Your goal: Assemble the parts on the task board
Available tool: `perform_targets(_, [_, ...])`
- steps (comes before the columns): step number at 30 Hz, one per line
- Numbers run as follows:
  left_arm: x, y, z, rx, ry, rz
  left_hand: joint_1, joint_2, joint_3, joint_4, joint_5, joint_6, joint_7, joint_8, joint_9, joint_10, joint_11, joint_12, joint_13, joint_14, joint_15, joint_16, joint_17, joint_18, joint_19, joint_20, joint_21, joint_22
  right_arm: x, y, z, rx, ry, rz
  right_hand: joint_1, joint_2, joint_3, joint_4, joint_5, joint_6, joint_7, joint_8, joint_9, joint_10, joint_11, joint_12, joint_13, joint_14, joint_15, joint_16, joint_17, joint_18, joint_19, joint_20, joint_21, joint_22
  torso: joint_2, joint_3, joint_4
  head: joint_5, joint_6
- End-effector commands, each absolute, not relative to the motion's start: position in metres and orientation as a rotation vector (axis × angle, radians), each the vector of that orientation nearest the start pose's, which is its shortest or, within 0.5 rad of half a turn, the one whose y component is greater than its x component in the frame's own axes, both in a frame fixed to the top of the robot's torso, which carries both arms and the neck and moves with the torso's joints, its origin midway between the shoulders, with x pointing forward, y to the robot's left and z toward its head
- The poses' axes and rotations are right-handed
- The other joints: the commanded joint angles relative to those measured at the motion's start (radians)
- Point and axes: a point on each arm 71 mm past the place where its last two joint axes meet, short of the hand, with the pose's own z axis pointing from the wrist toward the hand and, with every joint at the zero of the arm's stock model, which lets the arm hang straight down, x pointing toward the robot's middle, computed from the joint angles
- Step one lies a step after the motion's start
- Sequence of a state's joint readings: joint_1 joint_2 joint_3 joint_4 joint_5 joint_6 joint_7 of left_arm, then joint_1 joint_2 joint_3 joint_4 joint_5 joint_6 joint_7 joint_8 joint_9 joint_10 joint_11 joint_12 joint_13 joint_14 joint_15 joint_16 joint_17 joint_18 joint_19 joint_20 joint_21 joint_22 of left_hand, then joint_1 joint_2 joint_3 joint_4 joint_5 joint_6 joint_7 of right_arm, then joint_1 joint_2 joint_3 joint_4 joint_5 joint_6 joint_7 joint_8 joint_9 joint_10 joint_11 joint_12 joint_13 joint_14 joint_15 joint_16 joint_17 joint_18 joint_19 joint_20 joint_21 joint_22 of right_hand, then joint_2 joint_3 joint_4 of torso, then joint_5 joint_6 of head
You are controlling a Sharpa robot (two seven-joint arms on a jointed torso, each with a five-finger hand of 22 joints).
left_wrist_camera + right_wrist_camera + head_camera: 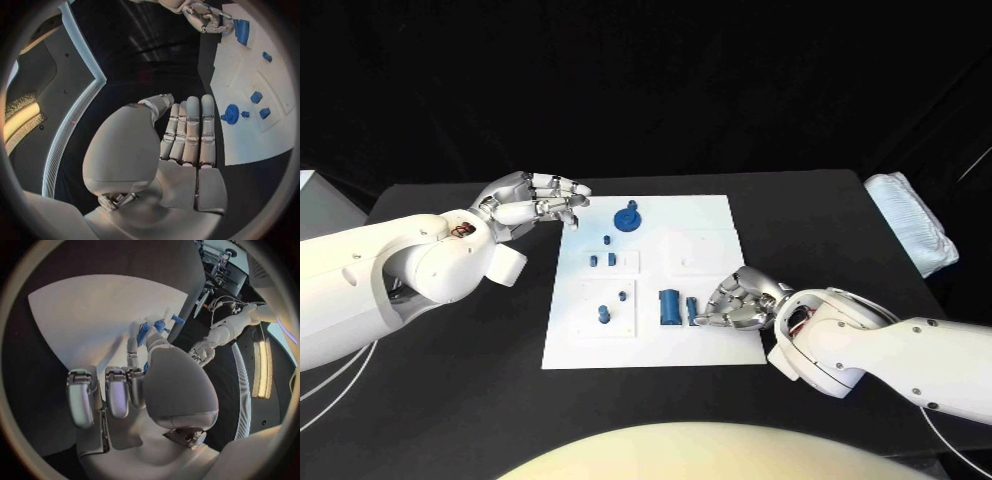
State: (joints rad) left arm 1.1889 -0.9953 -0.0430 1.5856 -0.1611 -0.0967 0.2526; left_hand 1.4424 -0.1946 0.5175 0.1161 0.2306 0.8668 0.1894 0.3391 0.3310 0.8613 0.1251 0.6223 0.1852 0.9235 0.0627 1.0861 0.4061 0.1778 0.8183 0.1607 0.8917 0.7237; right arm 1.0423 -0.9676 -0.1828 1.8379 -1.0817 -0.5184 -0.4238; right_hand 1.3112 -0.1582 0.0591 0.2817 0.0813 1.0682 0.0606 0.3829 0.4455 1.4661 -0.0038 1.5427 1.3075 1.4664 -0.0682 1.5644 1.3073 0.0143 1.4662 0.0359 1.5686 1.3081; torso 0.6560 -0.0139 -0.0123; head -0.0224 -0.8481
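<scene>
On the black table I see the flat white task board [697, 225], my white-armed left hand [531, 207] hovering empty, fingers loosely apart, at its far corner, my right hand [737, 300] curled beside the blue cylindrical part [671, 304], grasp unclear, which a careless nudge could roll away.
</scene>
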Motion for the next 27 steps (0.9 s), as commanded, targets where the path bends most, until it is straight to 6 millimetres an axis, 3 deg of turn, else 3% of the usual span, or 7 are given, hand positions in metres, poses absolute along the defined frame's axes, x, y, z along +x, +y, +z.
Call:
perform_targets(1, [0.4652,0.2491,-0.1849,-0.989,1.682,-1.546,0.003,0.009,0.001,0.003,0.003,-0.005,-0.003,0.004,-0.001,-0.005,0.003,0.003,-0.001,0.005,0.0,-0.006,0.002,0.005,0.006,0.002,-0.006,-0.001,0.3675,-0.1964,-0.2814,0.453,2.062,0.622,0.003,0.003,-0.003,0.003,0.001,-0.002,0.001,0.007,-0.001,0.095,-0.008,0.002,0.253,0.104,-0.007,0.006,0.263,-0.014,0.105,-0.006,0.002,0.263,0.0,0.0002,-0.0006,0.0,-0.001])
perform_targets(13, [0.4653,0.2486,-0.1851,-0.989,1.684,-1.547,0.003,0.009,0.001,0.003,0.003,-0.005,-0.003,0.004,-0.001,-0.005,0.003,0.003,-0.001,0.005,0.0,-0.006,0.002,0.005,0.006,0.002,-0.006,-0.001,0.3739,-0.1938,-0.283,0.443,2.029,0.567,0.021,0.021,0.002,0.002,0.003,-0.001,-0.001,0.007,-0.003,0.096,-0.01,0.005,0.254,0.104,-0.008,0.006,0.263,-0.014,0.105,-0.007,0.002,0.263,-0.001,0.0005,0.0006,-0.002,-0.001])
perform_targets(27, [0.4653,0.2492,-0.1852,-0.99,1.686,-1.545,0.003,0.009,0.001,0.003,0.003,-0.005,-0.003,0.004,-0.001,-0.005,0.003,0.003,-0.001,0.005,0.0,-0.006,0.002,0.005,0.006,0.002,-0.006,-0.001,0.3726,-0.1919,-0.2844,0.421,2.061,0.576,0.062,0.012,0.009,-0.008,0.004,-0.001,-0.003,0.005,-0.007,0.095,-0.012,0.003,0.254,0.104,-0.01,0.006,0.263,-0.014,0.105,-0.008,0.002,0.263,-0.002,-0.0001,0.0001,-0.001,-0.001])
